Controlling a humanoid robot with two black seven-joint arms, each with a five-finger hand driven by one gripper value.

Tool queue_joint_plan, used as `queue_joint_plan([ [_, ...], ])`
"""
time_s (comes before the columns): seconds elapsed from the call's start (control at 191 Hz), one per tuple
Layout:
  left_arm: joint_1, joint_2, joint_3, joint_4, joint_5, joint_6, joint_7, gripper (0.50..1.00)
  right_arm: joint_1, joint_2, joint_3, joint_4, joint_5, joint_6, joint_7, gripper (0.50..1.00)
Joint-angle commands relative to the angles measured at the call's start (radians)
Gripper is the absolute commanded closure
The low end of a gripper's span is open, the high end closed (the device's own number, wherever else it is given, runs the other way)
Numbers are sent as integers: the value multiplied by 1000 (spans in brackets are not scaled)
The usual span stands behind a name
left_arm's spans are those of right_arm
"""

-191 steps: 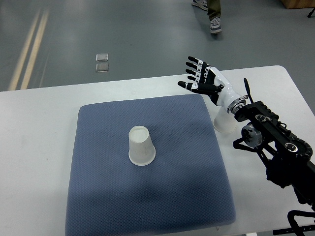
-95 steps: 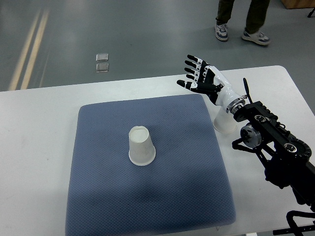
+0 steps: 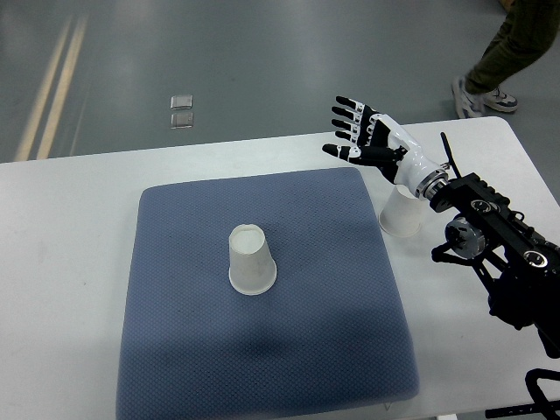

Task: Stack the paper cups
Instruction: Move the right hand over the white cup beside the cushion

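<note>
Right robot hand (image 3: 367,138) splayed above tapered paper cup (image 3: 400,213).

Cup on the pad: a white paper cup (image 3: 251,261) standing upside down, wide rim down and closed base up, left of the frame's centre on the blue-grey pad (image 3: 175,350).
Cup off the pad: a second white paper cup (image 3: 401,214), right of centre, just beside the pad's right edge on the white worktop (image 3: 70,262); its top is hidden, so its pose cannot be told.
Spacing: well apart, not stacked.
</note>
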Motion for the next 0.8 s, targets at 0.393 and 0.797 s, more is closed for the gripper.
queue_joint_plan([
  [0.393,0,0,0,0,0,0,0,500,212,-398,-213,14,-202,205,88,576],
  [0.797,0,0,0,0,0,0,0,500,231,-462,-319,82,-653,205,158,576],
])
